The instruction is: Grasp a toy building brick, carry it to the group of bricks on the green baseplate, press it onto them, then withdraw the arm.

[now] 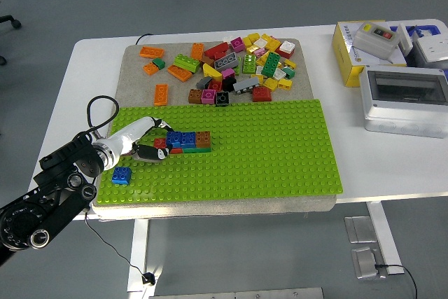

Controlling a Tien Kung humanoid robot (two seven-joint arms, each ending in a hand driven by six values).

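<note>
One loose blue brick [121, 175] sits near you on the green baseplate [266, 152], just beside your left arm. Your left hand [143, 143] has its fingers curled around a small red brick [159, 143], touching the left end of the group of bricks [187, 141]. Farther back, lots of loose bricks [234, 64] lie in a pile on the grey mat [136, 78] on the white desk [329, 61].
</note>
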